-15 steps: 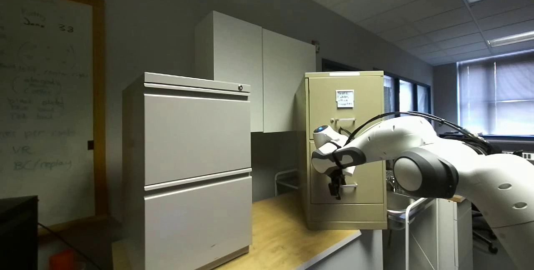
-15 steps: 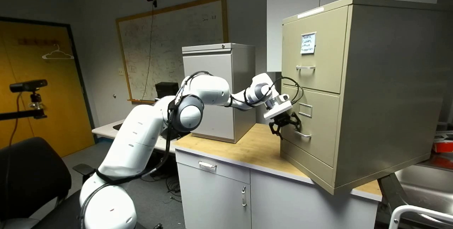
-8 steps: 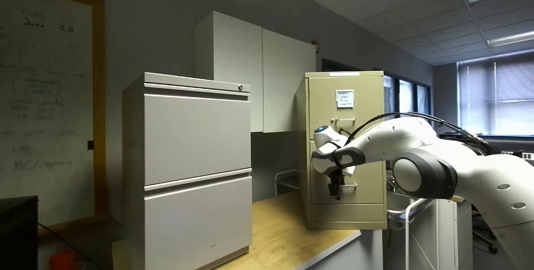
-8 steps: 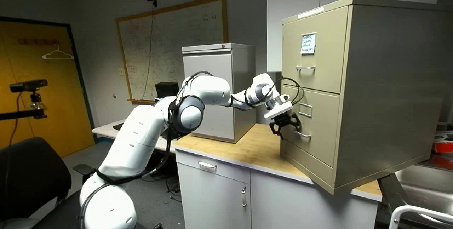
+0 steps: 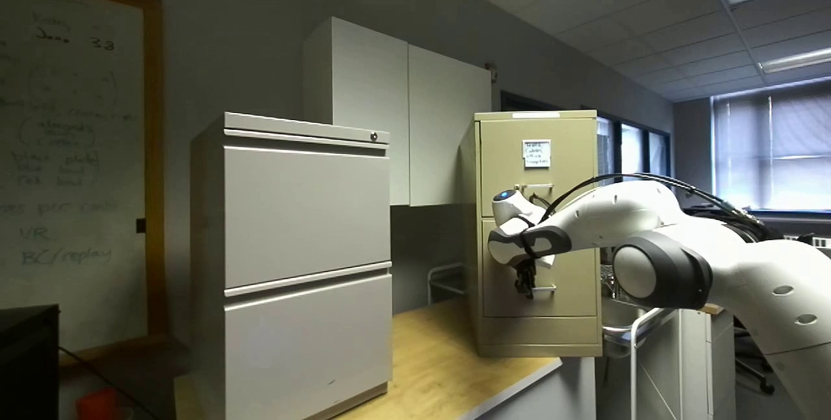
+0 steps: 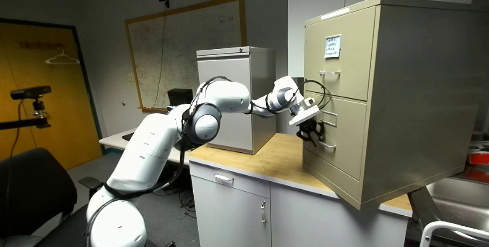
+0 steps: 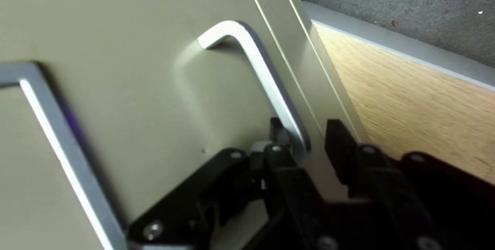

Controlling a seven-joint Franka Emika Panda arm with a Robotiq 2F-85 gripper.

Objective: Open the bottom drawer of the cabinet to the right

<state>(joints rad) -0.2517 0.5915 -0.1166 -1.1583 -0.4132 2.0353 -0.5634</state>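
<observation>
The bottom drawer (image 6: 349, 134) of the tan cabinet (image 6: 420, 98) is flush with the cabinet face, with a silver handle (image 7: 263, 72) and a label holder (image 6: 329, 118). My gripper (image 7: 308, 131) is at one end of that handle in the wrist view. One finger reaches in behind the bar, between it and the drawer front; whether it touches is hard to tell. The opposite finger (image 7: 338, 145) stands on the outer side with a visible gap to the bar, so the jaws are partly closed but not gripping. In an exterior view the gripper (image 5: 529, 290) partly covers the handle's end.
Above sits the upper drawer (image 6: 359, 71) with a paper label (image 6: 332, 47) and its own handle (image 6: 330, 73). A wider grey cabinet (image 5: 305, 212) stands on the wooden countertop (image 5: 441, 342). A white rail (image 6: 454, 228) is beside the counter.
In the last half second the jaws have drawn much closer together around the handle bar. The gripper has shifted slightly toward the cabinet. The drawer has not moved.
</observation>
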